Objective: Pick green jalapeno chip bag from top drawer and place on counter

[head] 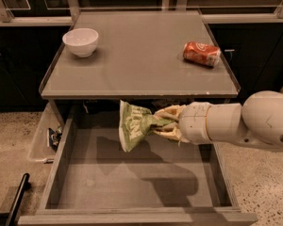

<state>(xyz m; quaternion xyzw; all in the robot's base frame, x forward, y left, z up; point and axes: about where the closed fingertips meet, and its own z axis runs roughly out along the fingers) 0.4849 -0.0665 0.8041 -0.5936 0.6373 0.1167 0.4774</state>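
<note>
My gripper (164, 123) comes in from the right on a thick white arm and is shut on the green jalapeno chip bag (133, 125). The crinkled green bag with white lettering hangs from the fingers in the air above the open top drawer (132, 182), just in front of and a little below the front edge of the counter (137, 55). The drawer's flat grey bottom shows nothing else in it; the bag's shadow falls on it.
A white bowl (80, 41) stands at the counter's back left. An orange-red soda can (201, 53) lies on its side at the right. A clear plastic bin (46, 135) hangs beside the drawer's left side. Dark cabinets stand behind.
</note>
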